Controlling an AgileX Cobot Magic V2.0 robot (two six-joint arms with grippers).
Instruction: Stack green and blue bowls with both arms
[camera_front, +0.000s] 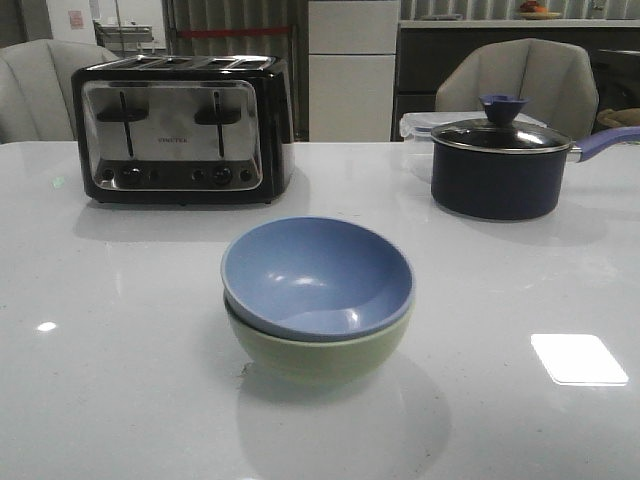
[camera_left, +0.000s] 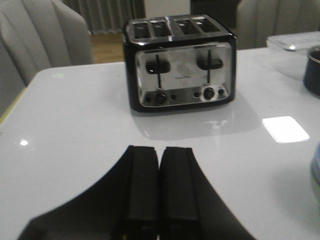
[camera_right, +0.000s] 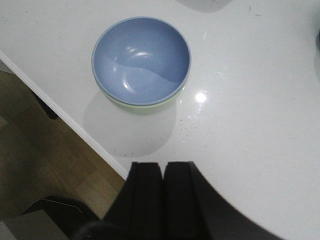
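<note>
- We find the blue bowl (camera_front: 318, 275) nested inside the green bowl (camera_front: 320, 358), the pair standing upright on the white table (camera_front: 120, 330) at the centre of the front view, slightly below the middle of the frame.
- The blue rim sits a little tilted in the green one, higher at the left; only a band of green wall shows beneath it.
- In the right wrist view the same stack appears in the upper centre of the frame, the blue bowl (camera_right: 141, 60) covering all but a thin green crescent (camera_right: 145, 107) at its lower edge; it stands near the table edge (camera_right: 70, 122), with wooden floor (camera_right: 45, 165) beyond.
- The right gripper (camera_right: 163, 200) occupies the bottom centre of that frame, fingers pressed together on nothing, well apart from the bowls.
- The left gripper (camera_left: 159, 192) fills the bottom centre of the left wrist view, fingers likewise clenched and empty, above bare tabletop.
- No arm appears in the front view.
- A black and chrome toaster (camera_front: 182, 128) stands at the upper left of the front view, behind the bowls.
- A dark navy pot (camera_front: 497, 170) with glass lid and purple handle stands at the upper right, a clear container (camera_front: 418, 125) behind it.
</note>
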